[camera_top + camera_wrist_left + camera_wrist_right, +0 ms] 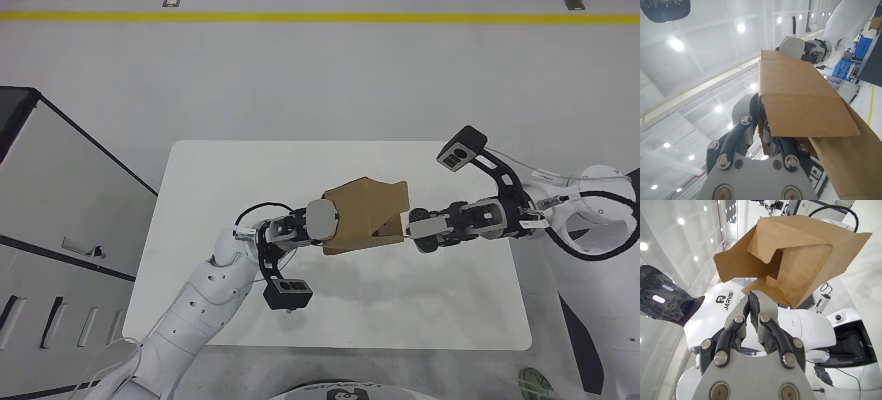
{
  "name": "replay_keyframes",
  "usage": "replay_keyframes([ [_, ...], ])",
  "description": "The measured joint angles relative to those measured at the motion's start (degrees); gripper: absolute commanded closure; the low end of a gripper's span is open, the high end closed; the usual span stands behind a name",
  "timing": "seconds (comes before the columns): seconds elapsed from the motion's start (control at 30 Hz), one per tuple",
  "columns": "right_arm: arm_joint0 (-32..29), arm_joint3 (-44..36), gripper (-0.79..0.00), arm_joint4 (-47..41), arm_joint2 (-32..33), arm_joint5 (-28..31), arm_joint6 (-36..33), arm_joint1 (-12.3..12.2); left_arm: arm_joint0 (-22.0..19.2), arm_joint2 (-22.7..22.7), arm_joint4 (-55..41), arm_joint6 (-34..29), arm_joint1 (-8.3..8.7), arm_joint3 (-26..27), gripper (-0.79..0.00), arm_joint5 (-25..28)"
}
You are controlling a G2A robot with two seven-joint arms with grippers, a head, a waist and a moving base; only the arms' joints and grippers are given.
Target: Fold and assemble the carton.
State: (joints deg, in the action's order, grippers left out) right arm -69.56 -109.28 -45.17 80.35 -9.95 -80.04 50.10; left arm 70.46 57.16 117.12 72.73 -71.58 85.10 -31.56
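The left claw (pixel 760 123), closed tight on one wall edge, holds the half-opened carton (pixel 362 212) above the bench (pixel 220 200), and the right claw is shut on nothing just off its open end; it is light, stiff but easily creased board, likely best gripped near its fold lines.

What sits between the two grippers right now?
The carton fills the gap, the left gripper clamped on one end and the right gripper closed and empty near the other; the top view shows it.
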Motion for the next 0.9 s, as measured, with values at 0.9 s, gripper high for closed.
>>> replay_keyframes([
  [0.9, -2.6, -2.2, 0.000, -1.3, 4.1, 3.0, -2.6, -0.6, 0.0, 0.0, 0.0, 0.0, 0.00, 0.0, 0.000, 0.0],
])
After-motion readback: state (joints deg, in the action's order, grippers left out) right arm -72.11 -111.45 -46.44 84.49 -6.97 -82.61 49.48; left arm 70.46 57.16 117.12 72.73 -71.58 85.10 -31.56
